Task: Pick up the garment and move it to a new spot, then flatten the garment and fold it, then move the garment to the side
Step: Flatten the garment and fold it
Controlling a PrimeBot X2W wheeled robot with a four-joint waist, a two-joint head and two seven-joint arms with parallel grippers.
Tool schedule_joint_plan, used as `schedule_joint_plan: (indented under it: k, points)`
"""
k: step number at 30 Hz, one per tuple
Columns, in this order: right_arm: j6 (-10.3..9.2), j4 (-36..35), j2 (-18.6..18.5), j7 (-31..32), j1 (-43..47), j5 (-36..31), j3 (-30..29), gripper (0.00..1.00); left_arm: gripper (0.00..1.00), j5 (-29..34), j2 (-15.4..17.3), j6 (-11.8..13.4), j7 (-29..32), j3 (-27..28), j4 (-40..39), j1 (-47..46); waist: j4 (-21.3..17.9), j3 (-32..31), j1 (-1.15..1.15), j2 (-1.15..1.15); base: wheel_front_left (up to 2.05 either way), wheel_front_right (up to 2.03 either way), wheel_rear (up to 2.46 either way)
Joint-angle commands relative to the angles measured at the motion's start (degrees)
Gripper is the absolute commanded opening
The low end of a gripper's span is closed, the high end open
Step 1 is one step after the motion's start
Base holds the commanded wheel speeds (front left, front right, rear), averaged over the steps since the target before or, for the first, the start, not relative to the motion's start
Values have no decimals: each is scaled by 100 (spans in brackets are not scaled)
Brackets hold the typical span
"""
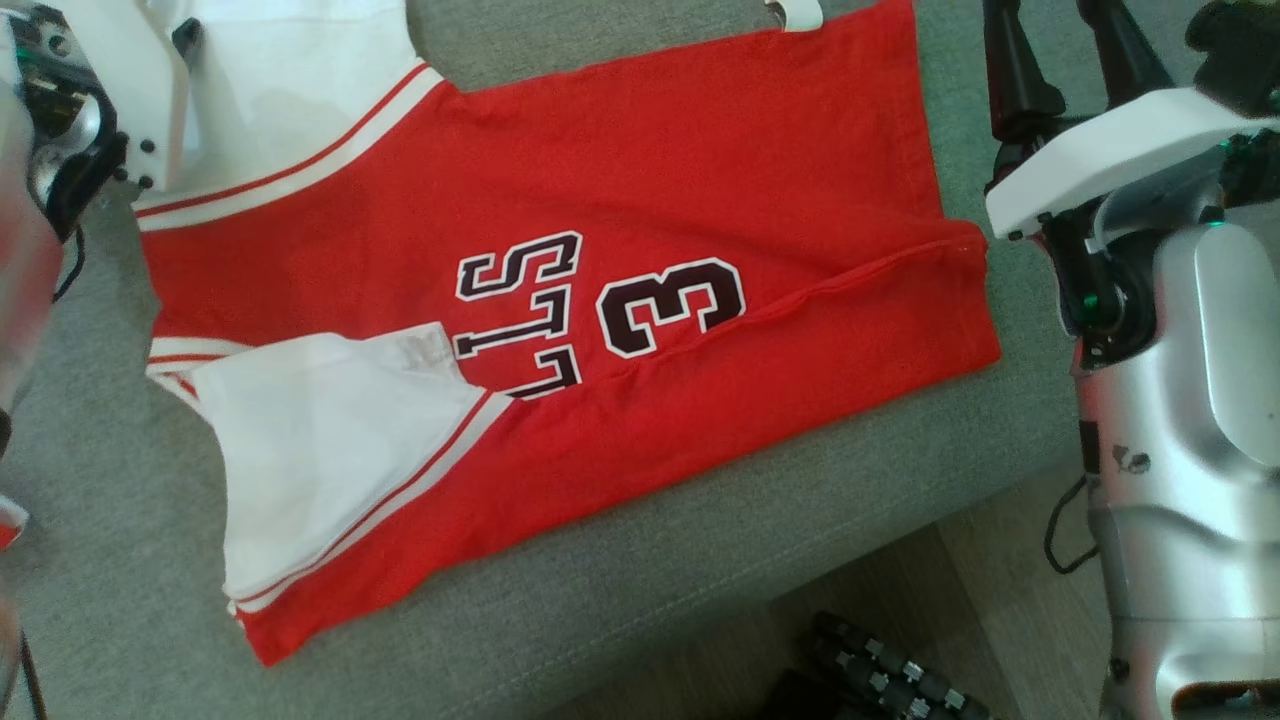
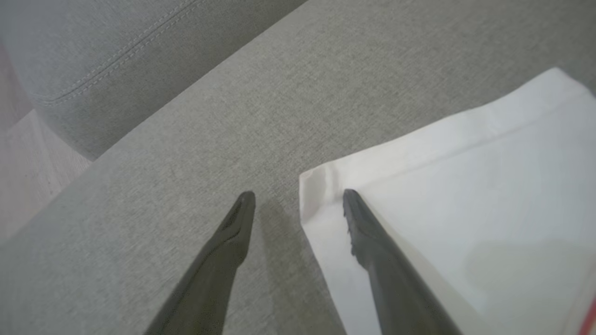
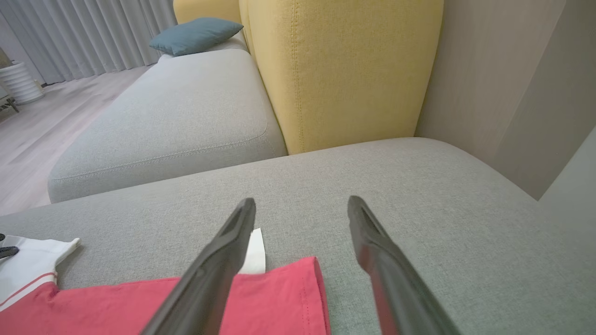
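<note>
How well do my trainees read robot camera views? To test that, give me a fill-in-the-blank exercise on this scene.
The jersey lying on the grey sofa seat has a ___ body and white sleeves. The numeral visible on it is ___. The left gripper and right gripper both have their jaws ___. The backrest beyond the right gripper is ___.
Missing words: red; 3; open; yellow.

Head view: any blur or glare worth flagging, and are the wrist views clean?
Head view: red and white basketball jersey sharp, print legible; left arm at the frame edge smeared by blur; soft sheen on the silver right forearm. Left wrist view: even light, faint shadow on the white sleeve. Right wrist view: jaws slightly soft, no glare.
</note>
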Motion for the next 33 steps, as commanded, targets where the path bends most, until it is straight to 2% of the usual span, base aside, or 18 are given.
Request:
schedule_joint_plan:
  k: [1,6,7,8,12,16,23,33]
  points:
    - [37,-252,37,-38,-177,35,96,100,100,-79,133,7,-32,115,-65,-346,-26,29,0,0,0,0,0]
    - [37,-244,39,-41,-186,18,92,100,100,-302,30,7,89,-73,16,-355,-50,47,0,0,0,0,0]
    - [37,-228,39,-42,-191,9,84,100,12,-364,9,7,137,-117,17,-338,-45,37,0,0,0,0,0]
    - [37,-207,40,-44,-198,-1,72,100,0,-436,-12,7,196,-157,19,-317,-35,20,0,0,0,0,0]
    - [37,-138,40,-48,-222,-37,3,100,0,-631,-68,7,233,-252,-39,-285,42,-43,0,0,0,0,0]
    - [37,0,12,-58,-255,-113,-128,100,0,-819,-163,7,-36,-246,-80,-295,221,-170,0,0,0,0,0]
    - [37,446,-199,-111,-357,-136,-422,100,0,-967,-477,7,-824,-384,-451,-262,782,-540,0,0,0,0,0]
    - [37,1267,-583,-80,-434,-40,-753,100,0,-1061,-798,42,-1415,-471,-997,7,1481,-909,0,0,0,0,0]
